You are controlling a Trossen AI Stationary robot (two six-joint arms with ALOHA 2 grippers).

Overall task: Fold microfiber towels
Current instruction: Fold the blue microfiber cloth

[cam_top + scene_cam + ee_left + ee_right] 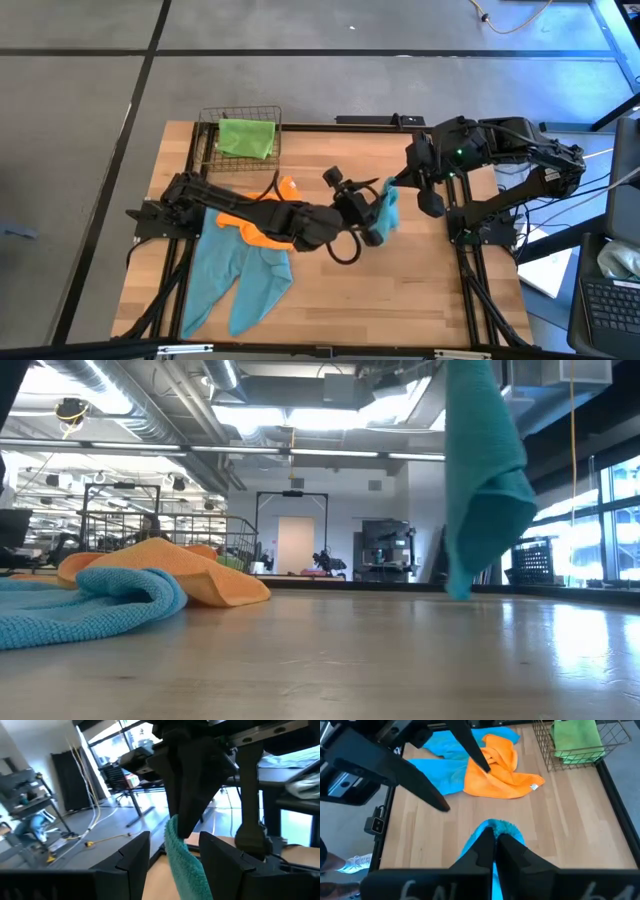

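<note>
A teal microfiber towel [485,480] hangs in the air right of the table's middle, and my right gripper [494,837] is shut on its top. My left gripper [175,840] is open and points level at the hanging towel [185,870]. Its two fingers [132,857] stand on either side of the cloth, just below the right gripper. An orange towel [262,232] lies crumpled on more teal towels [240,275] at the table's left. A lime green towel [245,138] lies in the wire basket [208,150]. My right gripper pinches the teal towel's top edge [496,826] between its two shut fingers, coming from above and slanting down. A small bunch of cloth sticks out past the fingertips. The towel hangs slack below the fingers, and its lower tip [458,590] is down at table level.
The wire basket stands at the table's far left corner. The heap of orange and teal towels [120,595] covers the left part of the table. Bare wood [420,290] lies in the middle and toward the near right.
</note>
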